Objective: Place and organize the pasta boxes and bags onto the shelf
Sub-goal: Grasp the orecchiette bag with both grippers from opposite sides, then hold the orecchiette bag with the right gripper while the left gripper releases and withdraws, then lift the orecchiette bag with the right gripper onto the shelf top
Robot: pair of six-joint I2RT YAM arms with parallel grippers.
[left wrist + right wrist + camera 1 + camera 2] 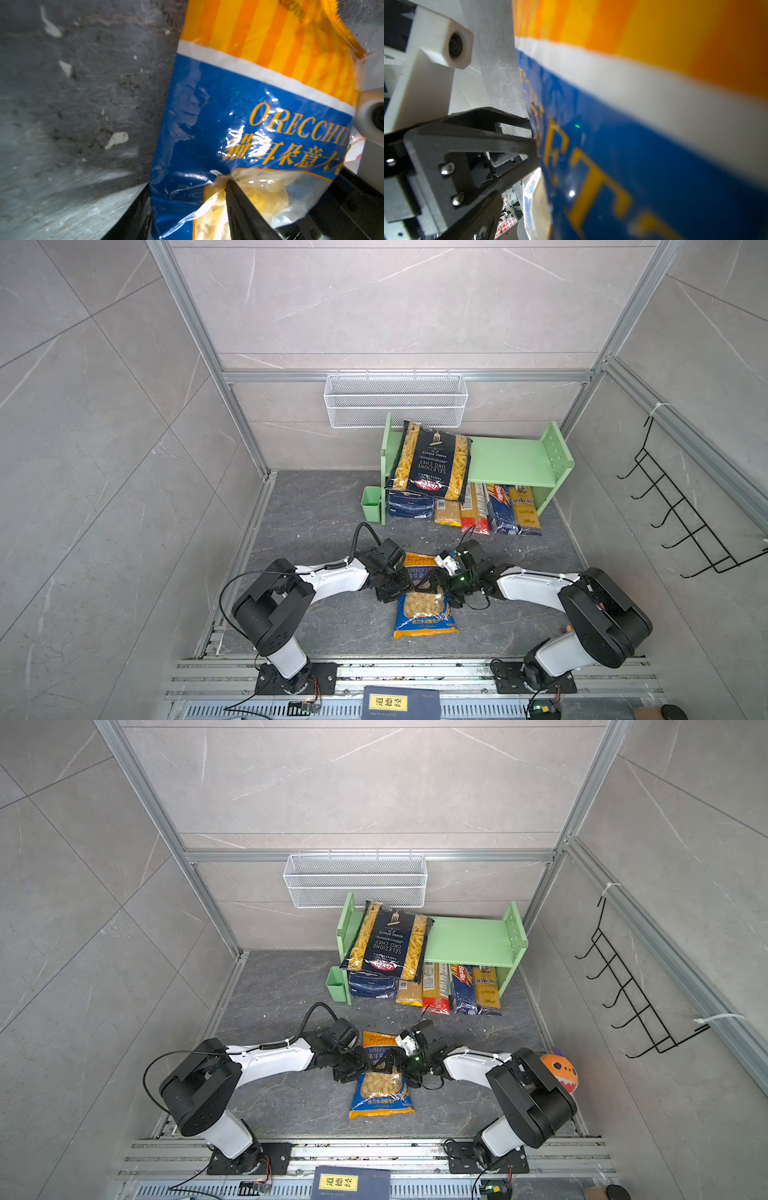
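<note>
Left pincer (424, 584), clenched on the orecchiette bag (424, 610): in the left wrist view I see one black finger (243, 203) pressed into the bag's clear window, with the film puckered at its tip. Right pincer (445, 588), released, with its jaws spread wide at the bag's opposite edge; I cannot tell whether it touches the film. The bag lies flat on the dark stone counter (316, 522) between the two arms, its orange-striped end toward the light green shelf (511, 460) and well apart from it. On the left of the shelf's upper tier lies the black Barilla penne bag (432, 464), overhanging the front edge. On the lower tier, from left to right, I see the dark blue Barilla carton (409, 506), a yellow spaghetti pack (448, 512), a red-ended pack (473, 510), a dark blue Barilla pack (500, 510) and another yellow pack (524, 510), all with their ends projecting forward. A small green cup (370, 504) stands just beside the shelf's left panel. A white wire basket (395, 400) hangs on the wall above.
</note>
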